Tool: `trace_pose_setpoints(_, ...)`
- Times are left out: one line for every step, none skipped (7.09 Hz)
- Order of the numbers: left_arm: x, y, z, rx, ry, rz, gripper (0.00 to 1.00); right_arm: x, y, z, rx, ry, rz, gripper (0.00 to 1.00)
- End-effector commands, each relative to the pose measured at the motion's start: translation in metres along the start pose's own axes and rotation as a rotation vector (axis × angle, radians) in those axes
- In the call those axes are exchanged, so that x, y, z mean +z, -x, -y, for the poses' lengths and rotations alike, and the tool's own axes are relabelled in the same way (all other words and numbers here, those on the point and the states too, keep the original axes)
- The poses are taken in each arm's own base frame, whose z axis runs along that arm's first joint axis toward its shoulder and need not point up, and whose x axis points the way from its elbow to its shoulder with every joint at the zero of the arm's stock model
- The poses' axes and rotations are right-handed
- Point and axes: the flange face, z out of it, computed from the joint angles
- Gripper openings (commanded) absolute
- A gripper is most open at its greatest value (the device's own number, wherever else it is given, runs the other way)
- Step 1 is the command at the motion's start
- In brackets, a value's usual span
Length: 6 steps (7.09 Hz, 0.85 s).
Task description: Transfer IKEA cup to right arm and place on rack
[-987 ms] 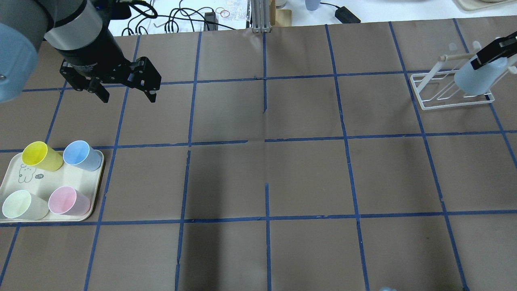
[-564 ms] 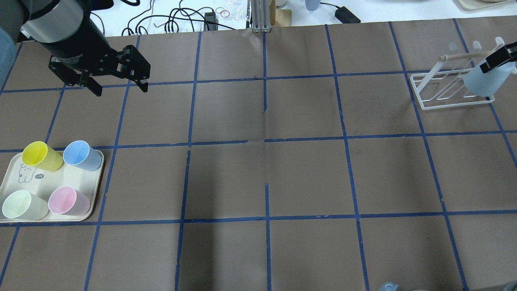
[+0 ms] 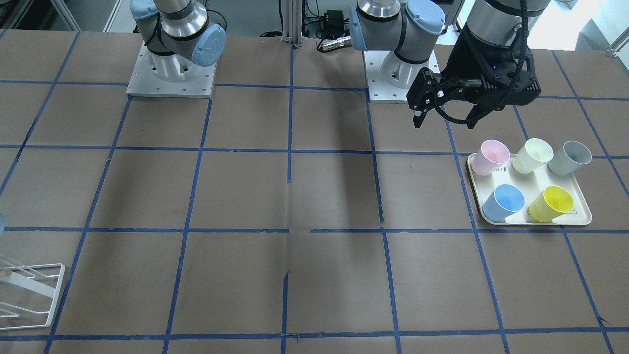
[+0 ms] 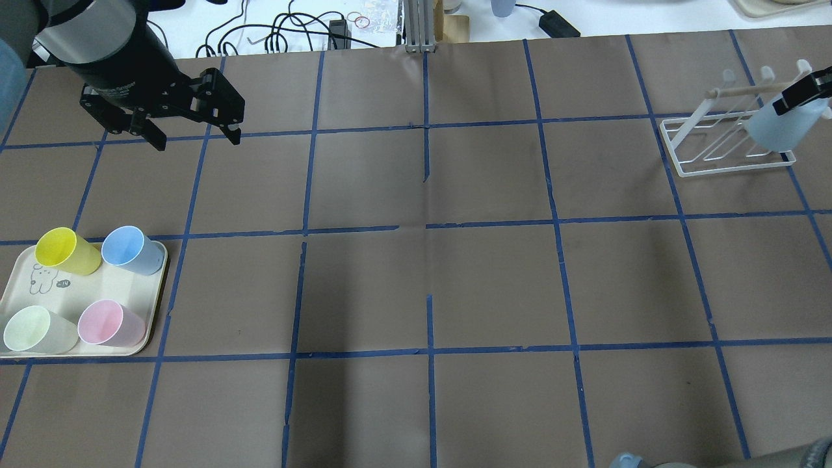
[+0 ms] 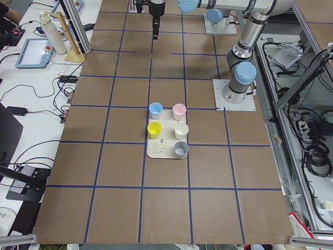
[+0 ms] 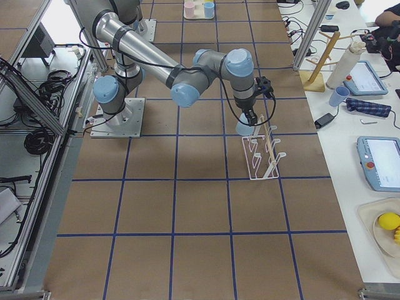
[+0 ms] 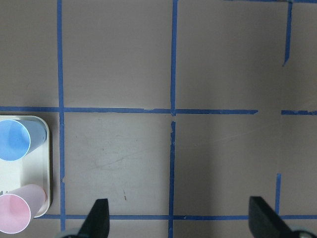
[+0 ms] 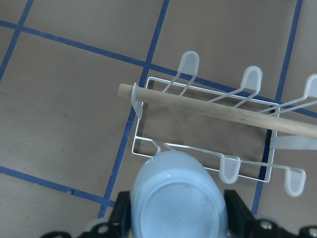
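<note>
The IKEA cup (image 4: 780,129), pale greyish blue, hangs upside down over the right end of the white wire rack (image 4: 715,169). My right gripper (image 4: 805,92) is shut on it. In the right wrist view the cup's base (image 8: 174,198) faces the camera between the two fingers (image 8: 121,214), just in front of the rack's wooden rod (image 8: 208,110). The exterior right view shows the cup (image 6: 245,127) at the rack's far end. My left gripper (image 4: 195,135) hovers open and empty at the table's far left, its fingertips spread wide (image 7: 99,218).
A cream tray (image 4: 45,286) at the front left holds yellow (image 4: 65,250), blue (image 4: 130,249), pink (image 4: 109,323) and pale green (image 4: 36,329) cups; a grey cup (image 3: 570,157) stands at its end. Cables and clutter lie beyond the table's far edge.
The right gripper carried the cup to the right and down over the rack, and is still moving. The left gripper moved left and back, staying open.
</note>
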Motion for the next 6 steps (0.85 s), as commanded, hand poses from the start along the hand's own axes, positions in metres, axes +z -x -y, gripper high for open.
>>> trace_pose_setpoints(0.000,0.000,0.000,0.000,-0.001,-0.002,1.00,0.007,0.000,0.003,0.053,0.004,0.009,0.00)
trace_pose_setpoints(-0.001,-0.001,0.000,0.001,-0.002,-0.005,1.00,0.010,0.001,0.003,0.051,0.006,0.012,0.00)
trace_pose_setpoints(0.000,-0.001,0.001,0.001,-0.006,-0.008,1.00,0.016,0.005,0.007,0.043,0.007,0.017,0.00)
trace_pose_setpoints(-0.001,-0.001,0.001,0.001,-0.009,-0.007,1.00,0.018,0.015,0.015,0.052,0.005,0.021,0.00)
trace_pose_setpoints(-0.001,-0.001,0.001,0.001,-0.009,-0.009,1.00,0.020,0.019,0.019,0.050,-0.003,0.014,0.00)
trace_pose_setpoints(-0.001,-0.001,0.001,0.001,-0.009,-0.009,1.00,0.029,0.013,0.020,0.041,-0.007,0.007,0.00)
